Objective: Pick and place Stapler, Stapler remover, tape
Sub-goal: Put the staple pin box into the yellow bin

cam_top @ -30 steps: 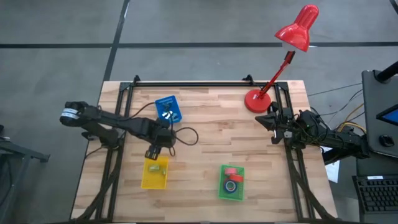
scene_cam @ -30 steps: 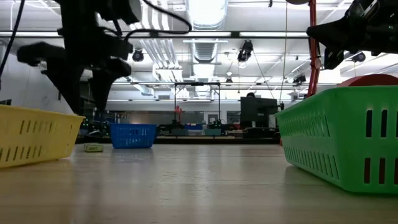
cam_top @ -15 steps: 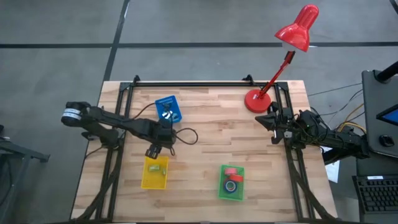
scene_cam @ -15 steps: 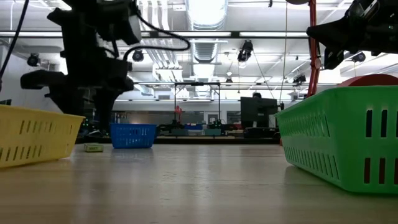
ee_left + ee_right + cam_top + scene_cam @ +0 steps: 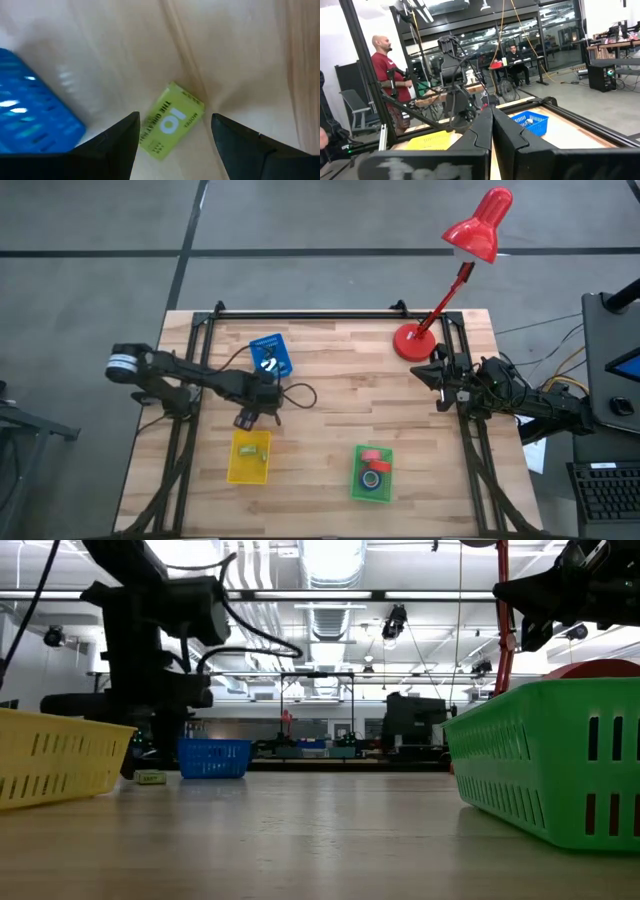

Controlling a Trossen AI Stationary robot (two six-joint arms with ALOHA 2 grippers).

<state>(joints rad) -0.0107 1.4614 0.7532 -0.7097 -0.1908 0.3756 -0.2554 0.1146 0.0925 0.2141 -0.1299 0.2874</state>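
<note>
From above, the left gripper is hanging over the bare wood between the blue tray at its 1 o'clock and the yellow tray at its 6 o'clock. The left wrist view is showing what lies under it: a small yellow-green box printed with "10", lying flat on the table between the spread fingers, neither of which is touching it; the blue tray's corner is sitting just beside it. The low view is picking up the same box as a thin strip on the tabletop, just beside the blue tray and beyond the yellow tray. The green tray, at 4 o'clock from the left gripper, is holding a red tape roll and a blue tape roll, visible from above; in the low view its wall is hiding all but the top of the red one. The right gripper is waiting at the table's 3 o'clock edge below the lamp's red base, and its wrist view is showing its fingers pressed together with nothing between them. A person in a red shirt is standing beyond the table.
</note>
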